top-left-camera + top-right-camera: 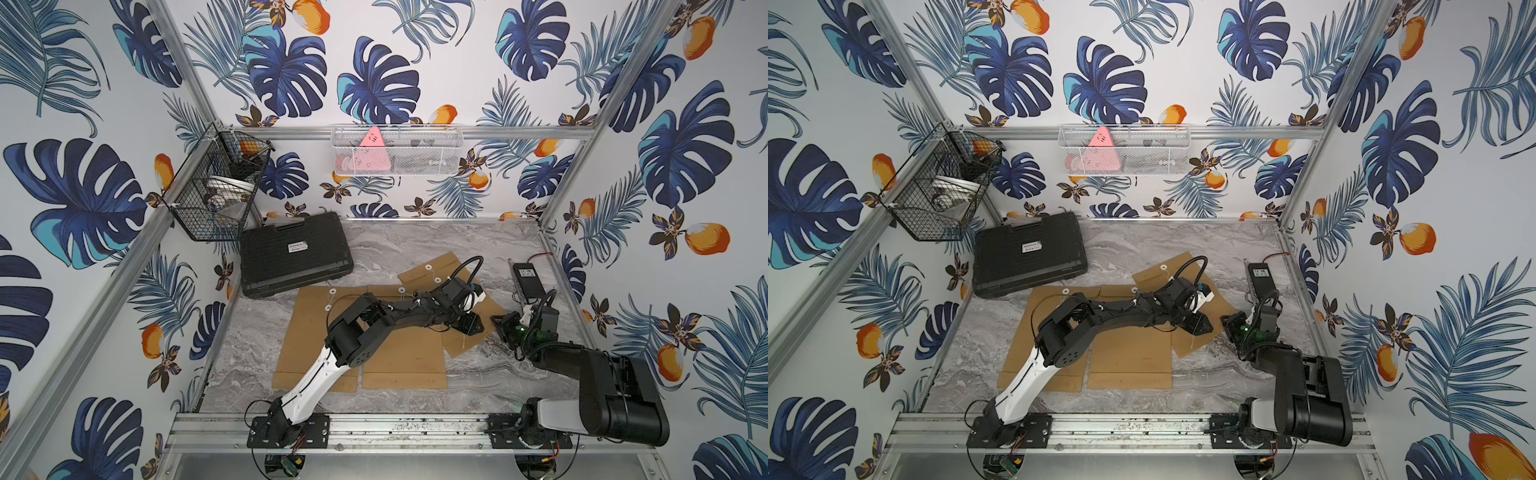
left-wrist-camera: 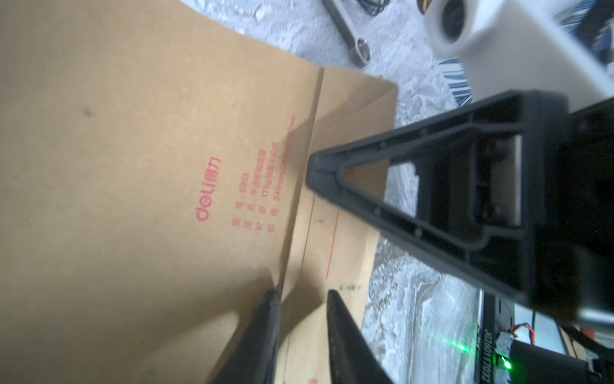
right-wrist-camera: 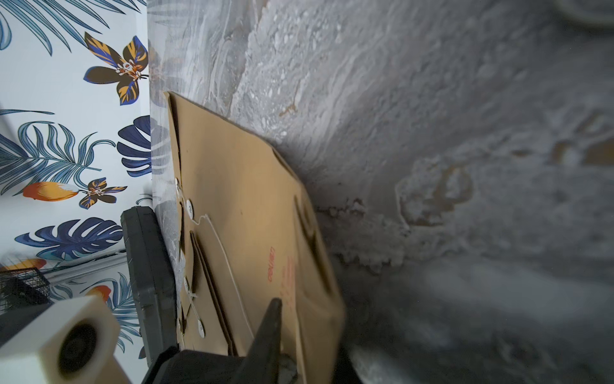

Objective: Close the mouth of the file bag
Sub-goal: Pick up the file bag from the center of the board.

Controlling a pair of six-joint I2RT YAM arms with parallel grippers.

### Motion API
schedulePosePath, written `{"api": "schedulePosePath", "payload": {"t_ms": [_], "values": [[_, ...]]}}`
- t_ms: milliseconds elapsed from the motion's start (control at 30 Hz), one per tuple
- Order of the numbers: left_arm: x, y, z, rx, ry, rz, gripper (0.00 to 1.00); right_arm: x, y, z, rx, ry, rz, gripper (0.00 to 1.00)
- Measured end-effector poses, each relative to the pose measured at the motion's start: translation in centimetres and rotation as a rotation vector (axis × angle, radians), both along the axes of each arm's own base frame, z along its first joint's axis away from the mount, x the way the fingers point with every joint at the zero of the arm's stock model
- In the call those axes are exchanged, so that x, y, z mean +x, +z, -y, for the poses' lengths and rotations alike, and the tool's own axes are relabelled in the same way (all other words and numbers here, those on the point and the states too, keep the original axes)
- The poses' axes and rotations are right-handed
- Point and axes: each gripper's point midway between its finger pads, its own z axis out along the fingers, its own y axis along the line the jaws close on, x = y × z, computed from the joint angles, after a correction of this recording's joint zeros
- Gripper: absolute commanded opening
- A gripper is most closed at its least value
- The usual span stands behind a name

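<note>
The jaws of the left gripper [image 2: 302,296] stand slightly spread astride a fold of the brown kraft-paper file bag [image 2: 166,166]; the right gripper [image 2: 317,173] touches its bottom end, but I cannot tell whether those jaws pinch paper. The bag lies askew on the grey marbled worktop [image 1: 415,241]. Light, springy and likely to slide, it probably wants pinning flat while the far flap is taken by its edge

Case [image 1: 295,253] behind file bags [image 1: 399,353]
</note>
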Motion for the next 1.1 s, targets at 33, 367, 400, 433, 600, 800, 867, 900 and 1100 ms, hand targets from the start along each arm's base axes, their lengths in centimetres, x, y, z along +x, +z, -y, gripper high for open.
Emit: {"api": "schedulePosePath", "payload": {"t_ms": [33, 367, 400, 433, 600, 800, 867, 900, 1100], "values": [[-0.1, 0.6, -0.4, 0.014, 0.004, -0.011, 0.41, 0.3, 0.9, 0.3, -0.014, -0.011, 0.019, 0.05], [3.6, 17.8, -8.0, -0.246, 0.155, 0.03, 0.49, 2.7, 13.4, 2.3, -0.094, -0.106, 0.256, 0.0], [4.0, 18.5, -9.5, -0.267, 0.189, 0.022, 0.5, 2.9, 14.4, 2.3, -0.089, -0.111, 0.272, 0.0], [4.4, 18.8, -11.2, -0.286, 0.228, 0.001, 0.51, 3.0, 15.5, 2.3, -0.077, -0.118, 0.287, 0.0], [4.5, 16.0, -16.4, -0.348, 0.433, -0.171, 0.58, 3.3, 19.3, 1.8, -0.004, -0.14, 0.333, 0.0], [3.5, 10.8, -15.9, -0.42, 0.584, -0.39, 0.65, 3.1, 22.0, 0.6, 0.066, -0.151, 0.349, 0.0], [4.1, 9.9, -15.3, -0.449, 0.625, -0.417, 0.65, 2.9, 22.4, 0.3, 0.078, -0.156, 0.349, 0.0], [4.2, 9.8, -14.9, -0.463, 0.633, -0.427, 0.65, 2.8, 22.3, 0.2, 0.081, -0.16, 0.344, 0.0], [5.1, 9.7, -13.3, -0.553, 0.687, -0.452, 0.65, 1.9, 21.6, -0.3, 0.113, -0.176, 0.324, 0.0]]}}
